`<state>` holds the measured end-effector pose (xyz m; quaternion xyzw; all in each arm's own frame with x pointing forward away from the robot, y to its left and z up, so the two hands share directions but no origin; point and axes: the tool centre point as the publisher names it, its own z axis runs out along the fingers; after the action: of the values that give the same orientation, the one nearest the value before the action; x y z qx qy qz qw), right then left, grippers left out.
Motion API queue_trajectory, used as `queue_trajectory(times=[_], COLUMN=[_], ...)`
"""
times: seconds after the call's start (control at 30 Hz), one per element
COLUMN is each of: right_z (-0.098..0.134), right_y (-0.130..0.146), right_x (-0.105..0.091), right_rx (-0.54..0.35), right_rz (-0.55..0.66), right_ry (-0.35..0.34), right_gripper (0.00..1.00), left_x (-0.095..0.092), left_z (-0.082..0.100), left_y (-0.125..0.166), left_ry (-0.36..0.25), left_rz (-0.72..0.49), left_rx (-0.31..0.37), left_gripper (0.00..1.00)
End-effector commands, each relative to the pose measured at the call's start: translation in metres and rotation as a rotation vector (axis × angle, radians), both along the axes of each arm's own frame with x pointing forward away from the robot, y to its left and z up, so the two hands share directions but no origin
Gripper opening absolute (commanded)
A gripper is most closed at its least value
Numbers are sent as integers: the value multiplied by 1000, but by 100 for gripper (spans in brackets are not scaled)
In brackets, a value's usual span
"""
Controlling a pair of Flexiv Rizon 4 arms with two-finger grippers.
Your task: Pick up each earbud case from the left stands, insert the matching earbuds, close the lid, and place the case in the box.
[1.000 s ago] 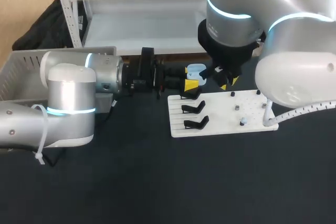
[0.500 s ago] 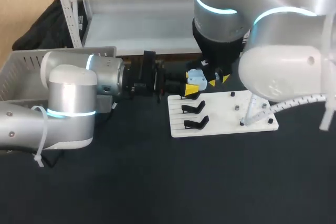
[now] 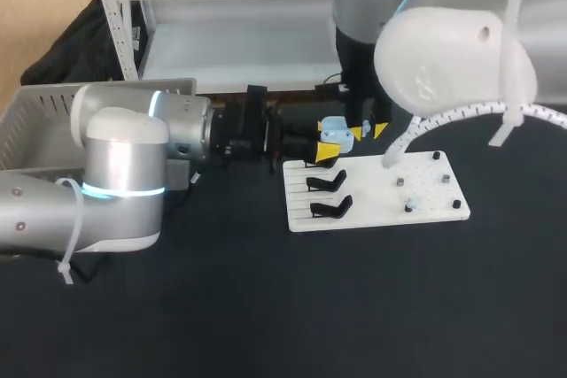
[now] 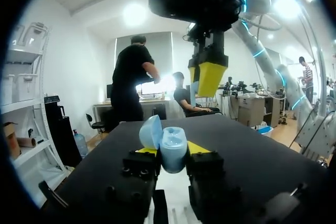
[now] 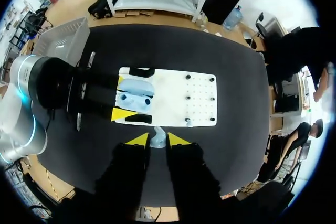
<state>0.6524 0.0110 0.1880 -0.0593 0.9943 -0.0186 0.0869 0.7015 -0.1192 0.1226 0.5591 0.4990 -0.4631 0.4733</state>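
In the head view, my left claw came in from the left edge and pinched a light blue rounded plastic earbud case a little above the frame's middle. The case was held clear of the dark tabletop, over the upper left corner of a flat white pegged board. My right claw hung just right of the case, with its yellow tips close together. Small black stands stood along the board's left side. A grey plastic bin sat at the frame's left edge.

In the left wrist view, the left claw gripped the case from both sides. The case's lid was swung open. The right claw hung ahead of and above the case, apart from it.

In the right wrist view, the right claw pinched a small pale earbud between its tips. Beyond it the open case sat in the left claw, over the board, with a black stand beside it.
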Motion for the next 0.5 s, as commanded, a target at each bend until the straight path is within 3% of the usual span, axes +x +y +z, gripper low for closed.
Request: queue_trajectory(times=[0.03, 0.3, 0.5], right_z=[1, 1, -2], right_y=[1, 1, 9], right_x=[1, 1, 10], right_rx=[-3, -3, 1], right_rz=[-1, -1, -147], right_ry=[3, 3, 2], right_gripper=[0, 0, 0], left_x=[-1, -1, -1], left_z=[0, 0, 0], left_y=[-1, -1, -1], left_ry=[-1, -1, -1], left_rz=[5, 5, 5], left_rx=[0, 0, 0], left_gripper=[0, 0, 0])
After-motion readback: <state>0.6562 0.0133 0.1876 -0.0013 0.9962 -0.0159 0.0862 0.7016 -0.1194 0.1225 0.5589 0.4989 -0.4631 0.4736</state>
